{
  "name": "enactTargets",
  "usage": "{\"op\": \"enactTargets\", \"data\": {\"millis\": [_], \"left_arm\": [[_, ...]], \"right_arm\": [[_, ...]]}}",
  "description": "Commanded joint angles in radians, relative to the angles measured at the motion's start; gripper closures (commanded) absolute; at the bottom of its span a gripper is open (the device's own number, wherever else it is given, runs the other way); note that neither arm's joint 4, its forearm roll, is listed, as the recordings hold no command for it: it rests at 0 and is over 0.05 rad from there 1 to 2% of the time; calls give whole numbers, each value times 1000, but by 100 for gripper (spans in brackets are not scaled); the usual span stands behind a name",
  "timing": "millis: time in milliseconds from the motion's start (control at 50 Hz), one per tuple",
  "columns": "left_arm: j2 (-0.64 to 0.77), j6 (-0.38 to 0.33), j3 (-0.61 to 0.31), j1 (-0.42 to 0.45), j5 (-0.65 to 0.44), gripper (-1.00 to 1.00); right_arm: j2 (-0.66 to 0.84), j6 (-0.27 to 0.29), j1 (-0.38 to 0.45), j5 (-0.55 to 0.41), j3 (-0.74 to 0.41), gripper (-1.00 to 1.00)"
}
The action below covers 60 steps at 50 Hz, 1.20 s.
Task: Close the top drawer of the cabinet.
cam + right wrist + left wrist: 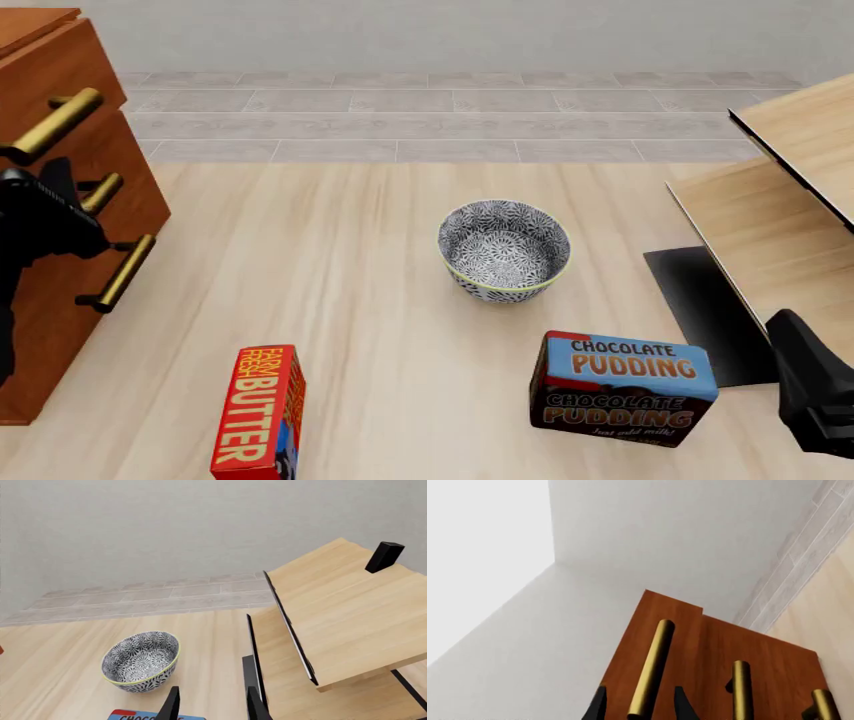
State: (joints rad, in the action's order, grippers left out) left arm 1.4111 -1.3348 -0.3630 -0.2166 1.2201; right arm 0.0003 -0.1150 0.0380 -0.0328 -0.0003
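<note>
The reddish-brown cabinet [54, 300] stands at the far left of the front view. Its top drawer [60, 75] carries a brass bar handle [54, 125]. In the left wrist view the top drawer [687, 635] stands slightly proud of the drawer beside it. My left gripper [639, 706] is open, and its fingers [598, 705] straddle the near end of that handle [651, 670] with gaps on both sides. From the front, the left gripper [56, 190] sits against the cabinet front by the handles. My right gripper [212, 707] is open and holds nothing, low at the right [814, 400].
A patterned bowl [505, 250] sits mid-table. A chocolate pudding box [623, 388] lies right of centre near the front, a butter box [260, 410] left of it. Pale wood furniture with a black edge [787, 200] fills the right side. The two lower handles [100, 193] [120, 272] stick out.
</note>
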Motion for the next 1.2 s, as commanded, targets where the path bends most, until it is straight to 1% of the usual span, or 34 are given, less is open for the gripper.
{"op": "enactTargets", "data": {"millis": [20,1200], "left_arm": [[31,8,-14,-31,0,-100],[103,-9,-88,-110,0,-100]], "right_arm": [[0,-1,4,0,0,-100],[0,-1,9,-6,0,-100]]}}
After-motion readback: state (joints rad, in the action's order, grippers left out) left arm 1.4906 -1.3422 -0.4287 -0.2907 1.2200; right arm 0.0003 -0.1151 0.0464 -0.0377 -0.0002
